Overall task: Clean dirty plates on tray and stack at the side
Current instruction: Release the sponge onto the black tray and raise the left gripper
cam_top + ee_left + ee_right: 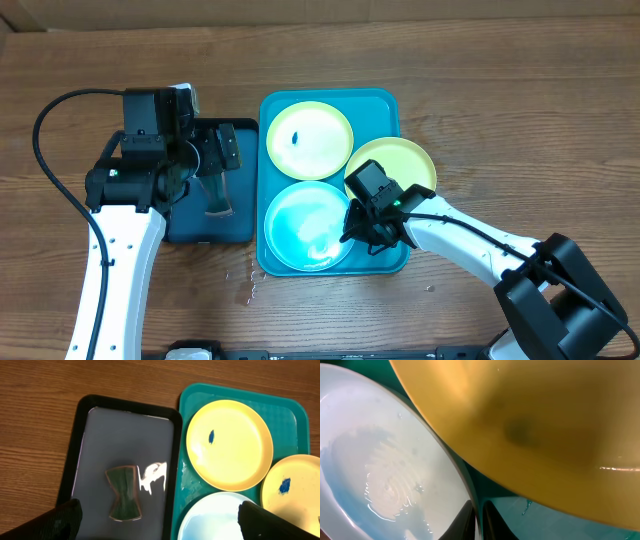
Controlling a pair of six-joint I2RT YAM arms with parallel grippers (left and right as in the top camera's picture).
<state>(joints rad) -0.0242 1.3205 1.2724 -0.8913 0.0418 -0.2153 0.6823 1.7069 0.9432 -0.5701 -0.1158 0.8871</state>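
The turquoise tray (380,105) holds three plates. The far plate (309,140) has a small dark smudge. The right plate (392,165) leans on the tray's right rim and has a blue smudge in the left wrist view (295,485). The near plate (308,226) is pale cyan and wet. My right gripper (362,228) is shut on the near plate's right rim (479,520), with one finger on each side. The right plate's yellow upper face shows beside it. My left gripper (218,155) is open and empty above the navy tray (165,525).
A dark navy tray (190,225) lies left of the turquoise tray, with a wet floor and a green sponge (123,492) on it. Water drops (245,285) lie on the wooden table in front of the trays.
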